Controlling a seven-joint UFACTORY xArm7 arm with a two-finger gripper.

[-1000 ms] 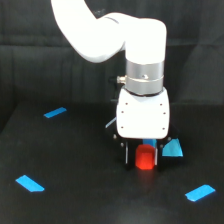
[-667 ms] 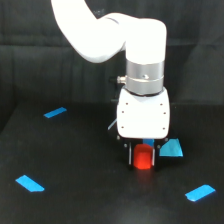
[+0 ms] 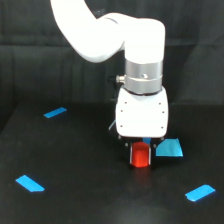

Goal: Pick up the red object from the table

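**Red object held between the jaws at the table**

The red object [image 3: 140, 155] is being gripped by the gripper [image 3: 140, 150], its dark jaws closed on its sides, low over the table [image 3: 90, 195]. Whether it is touching the surface cannot be told. A blue rectangle [image 3: 169, 148] is lying just right of it. Blue tape strips [image 3: 30, 183] are lying well apart, left and right.

We find the bench [image 3: 90, 200] open on all sides of the claw [image 3: 141, 150] — only flat blue tape strips [image 3: 30, 183] and a blue rectangle [image 3: 169, 148] lie near, none raised enough to block passage.
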